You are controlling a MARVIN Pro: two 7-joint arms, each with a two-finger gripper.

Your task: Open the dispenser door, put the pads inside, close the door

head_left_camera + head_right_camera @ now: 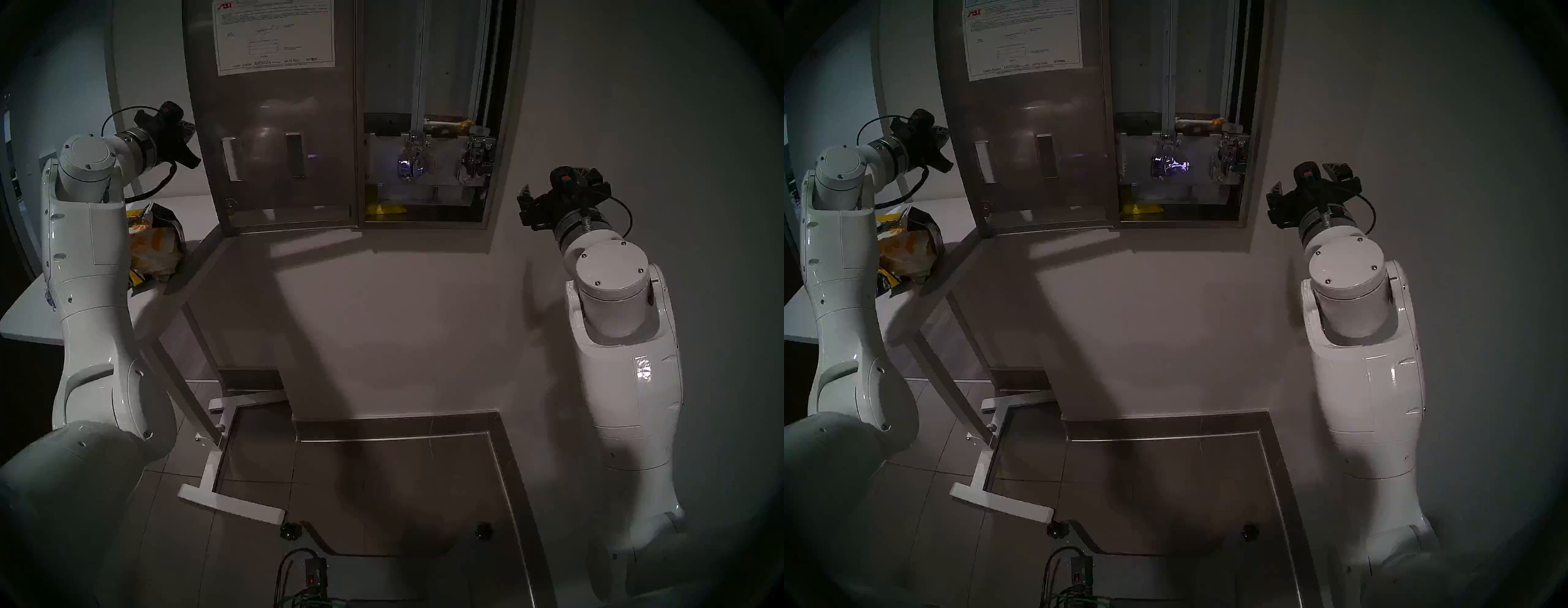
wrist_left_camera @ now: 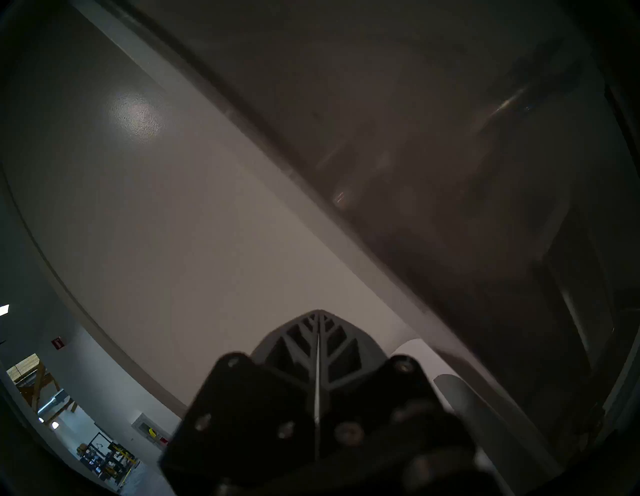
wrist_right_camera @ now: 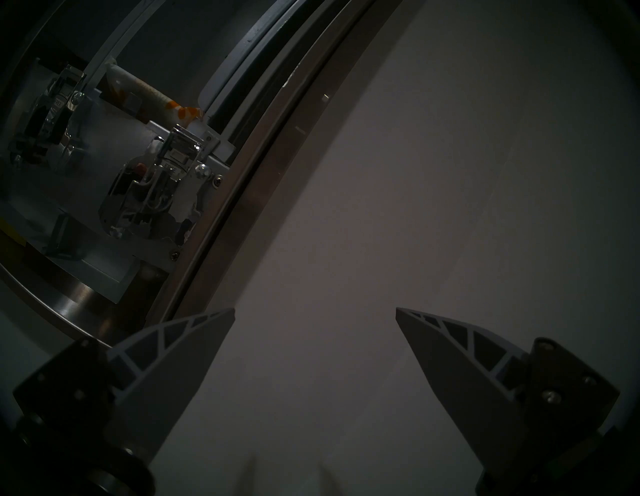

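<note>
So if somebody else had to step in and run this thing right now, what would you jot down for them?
Left gripper: shut, empty, just behind the outer edge of the open dispenser door; contact cannot be told.
Right gripper: open, empty, facing the wall right of the dispenser.
Pads: one flower-print pad lies above the levers inside; something yellow sits in the bottom slot. More packets are in the torn bag on the white table, behind the left arm.
Done: door opened, at least one pad loaded.
Left: load any remaining pads, then swing the door closed.
</note>
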